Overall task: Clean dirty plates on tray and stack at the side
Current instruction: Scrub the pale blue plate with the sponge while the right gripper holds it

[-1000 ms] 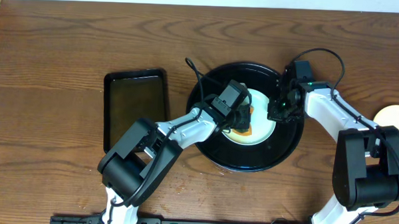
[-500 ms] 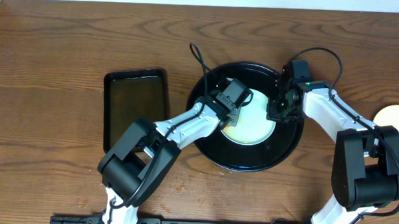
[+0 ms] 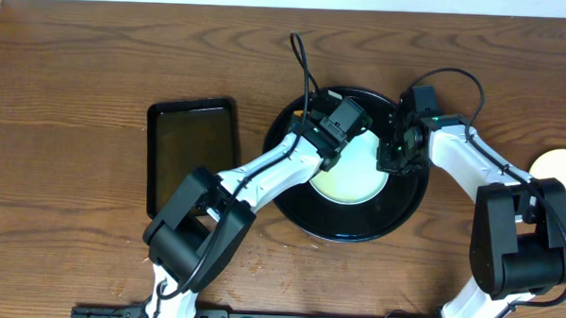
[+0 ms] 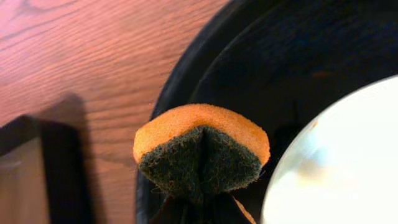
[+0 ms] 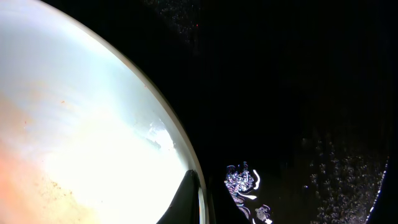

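A pale plate (image 3: pixel 353 178) lies in the round black tray (image 3: pixel 356 235). My left gripper (image 3: pixel 345 131) is shut on an orange sponge with a dark scrub face (image 4: pixel 202 146), held over the tray's far left part, just off the plate's rim (image 4: pixel 336 162). The tray's rim also shows in the left wrist view (image 4: pixel 180 68). My right gripper (image 3: pixel 394 155) is shut on the plate's right rim. In the right wrist view one finger lies on the plate (image 5: pixel 93 137) and the other outside it over the tray floor (image 5: pixel 298 93). Faint orange tint shows on the plate there.
A smaller black rectangular tray (image 3: pixel 191 156) lies left of the round tray, and its corner shows in the left wrist view (image 4: pixel 37 174). A pale yellow plate (image 3: pixel 557 164) lies at the table's right edge. The left arm's cable loops above the tray's far rim.
My left gripper has carried the sponge off the plate's middle, up toward the tray's far left rim. The right gripper has kept its hold on the plate's rim.
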You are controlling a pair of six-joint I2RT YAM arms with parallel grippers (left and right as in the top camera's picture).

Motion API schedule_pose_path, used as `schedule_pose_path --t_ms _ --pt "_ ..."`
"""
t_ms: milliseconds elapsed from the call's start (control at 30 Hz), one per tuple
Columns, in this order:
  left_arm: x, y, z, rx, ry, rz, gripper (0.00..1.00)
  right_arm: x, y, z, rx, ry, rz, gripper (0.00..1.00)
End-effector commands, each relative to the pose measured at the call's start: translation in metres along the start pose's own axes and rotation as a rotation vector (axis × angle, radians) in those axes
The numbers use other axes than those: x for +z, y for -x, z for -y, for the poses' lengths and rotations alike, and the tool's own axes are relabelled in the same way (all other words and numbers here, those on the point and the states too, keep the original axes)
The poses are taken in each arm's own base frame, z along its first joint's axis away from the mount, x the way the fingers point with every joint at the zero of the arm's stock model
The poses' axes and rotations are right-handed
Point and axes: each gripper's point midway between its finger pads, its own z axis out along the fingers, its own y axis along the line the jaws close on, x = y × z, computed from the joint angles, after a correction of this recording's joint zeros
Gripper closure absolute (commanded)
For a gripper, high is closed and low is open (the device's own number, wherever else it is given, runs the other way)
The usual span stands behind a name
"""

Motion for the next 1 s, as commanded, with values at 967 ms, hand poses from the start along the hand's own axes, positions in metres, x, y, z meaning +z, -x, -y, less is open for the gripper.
schedule_pose_path --t_ms 967 --pt "-0.008 -0.14 -0.208 -0.679 -0.137 -0.461 0.59 0.027 -0.031 0.016 -0.035 -0.08 -0.119 0.99"
